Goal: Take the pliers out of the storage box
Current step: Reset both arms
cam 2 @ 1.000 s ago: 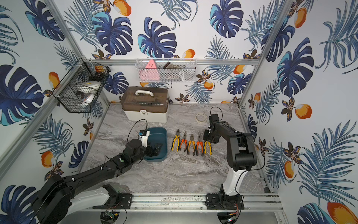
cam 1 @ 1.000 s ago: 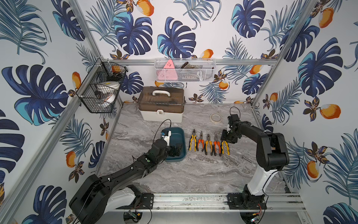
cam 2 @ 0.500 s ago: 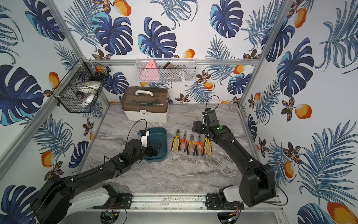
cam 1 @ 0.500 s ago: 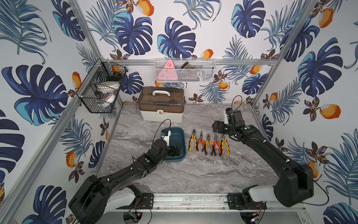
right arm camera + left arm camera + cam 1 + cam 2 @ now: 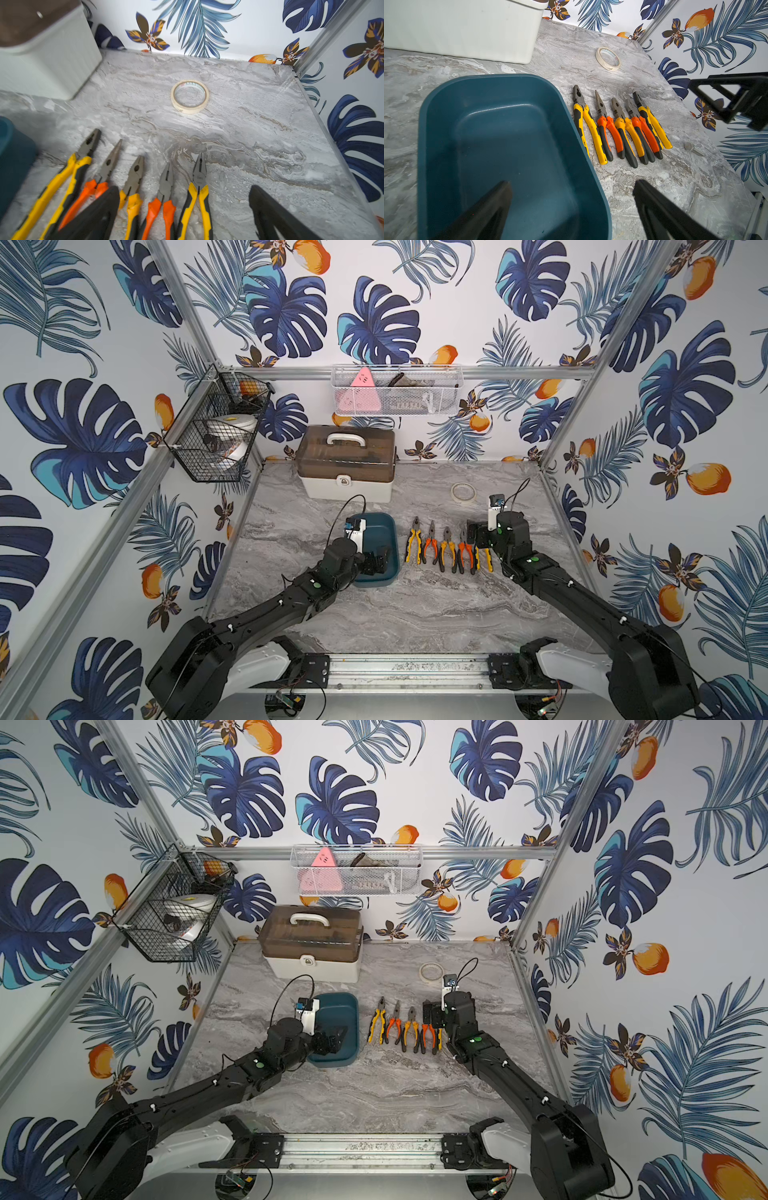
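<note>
Having just opened, the right gripper (image 5: 182, 188) was left empty, the pliers (image 5: 620, 126) rowed beneath its jaws. The storage box (image 5: 498, 135), below the open left gripper (image 5: 571, 182), was found empty: task judged done.

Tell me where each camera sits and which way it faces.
Top views: high in front, looking down toward the back wall; left arm, right arm, whole table show.
Left wrist: over the teal tray, looking across it at the pliers; open left gripper shows.
Right wrist: over the pliers' handles, facing the tape roll and back wall; open right gripper shows.
Shared: both wrist views show the five pliers, tape roll and white case.
</note>
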Action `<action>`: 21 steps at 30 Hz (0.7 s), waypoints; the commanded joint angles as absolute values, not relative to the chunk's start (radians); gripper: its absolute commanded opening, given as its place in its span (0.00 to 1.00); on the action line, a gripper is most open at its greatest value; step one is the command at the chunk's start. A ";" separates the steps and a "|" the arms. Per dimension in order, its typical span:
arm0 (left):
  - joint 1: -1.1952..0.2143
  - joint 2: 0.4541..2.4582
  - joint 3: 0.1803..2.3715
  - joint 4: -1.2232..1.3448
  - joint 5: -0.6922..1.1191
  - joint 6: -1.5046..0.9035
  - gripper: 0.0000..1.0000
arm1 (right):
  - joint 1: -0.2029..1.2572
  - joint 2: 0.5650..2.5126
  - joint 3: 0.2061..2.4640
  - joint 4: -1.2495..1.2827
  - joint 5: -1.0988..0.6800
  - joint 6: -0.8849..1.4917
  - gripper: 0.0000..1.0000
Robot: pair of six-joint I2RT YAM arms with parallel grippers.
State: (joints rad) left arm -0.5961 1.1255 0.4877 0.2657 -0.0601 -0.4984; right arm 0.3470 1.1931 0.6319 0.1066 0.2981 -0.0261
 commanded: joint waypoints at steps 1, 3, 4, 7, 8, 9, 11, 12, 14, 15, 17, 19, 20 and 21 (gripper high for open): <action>-0.596 1.121 0.494 0.254 -0.075 -0.492 0.99 | 0.347 1.257 0.599 0.260 0.379 -0.122 1.00; -0.597 1.117 0.494 0.247 -0.084 -0.491 0.99 | 0.347 1.295 0.550 0.383 0.392 -0.134 1.00; -0.596 1.114 0.493 0.245 -0.087 -0.491 0.99 | 0.344 1.315 0.517 0.470 0.384 -0.143 1.00; -0.596 1.108 0.491 0.244 -0.097 -0.489 0.99 | 0.318 1.381 0.422 0.721 0.358 -0.131 1.00; -0.596 1.110 0.491 0.245 -0.098 -0.487 0.99 | 0.304 1.412 0.397 0.806 0.341 -0.145 1.00; -0.597 1.113 0.490 0.248 -0.101 -0.483 0.99 | 0.302 1.431 0.382 0.840 0.358 -0.142 1.00; -0.595 1.114 0.478 0.264 -0.108 -0.479 0.99 | 0.267 1.479 0.324 0.952 0.319 -0.112 1.00; -0.597 1.111 0.476 0.264 -0.114 -0.479 0.99 | 0.245 1.507 0.297 1.009 0.290 -0.096 1.00; -0.599 1.101 0.468 0.273 -0.123 -0.463 0.99 | 0.213 1.624 0.216 1.269 0.254 -0.079 1.00; -0.601 1.096 0.464 0.276 -0.134 -0.460 0.99 | 0.209 1.698 0.206 1.382 0.259 -0.090 1.00; -0.603 1.082 0.458 0.274 -0.170 -0.448 0.99 | 0.244 1.731 0.190 1.480 0.343 -0.115 1.00; -0.608 1.072 0.460 0.254 -0.233 -0.438 0.99 | 0.244 1.674 0.220 1.324 0.304 -0.120 1.00; -0.610 1.067 0.466 0.232 -0.279 -0.433 0.99 | 0.239 1.664 0.244 1.254 0.259 -0.119 1.00; -0.611 1.061 0.474 0.208 -0.323 -0.424 0.99 | 0.225 1.661 0.261 1.221 0.241 -0.112 1.00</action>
State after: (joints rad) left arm -0.6083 1.0729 0.4599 0.2329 -0.1970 -0.4644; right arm 0.2375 1.6772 0.2302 1.2110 0.2962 -0.1062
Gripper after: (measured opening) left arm 0.990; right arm 0.998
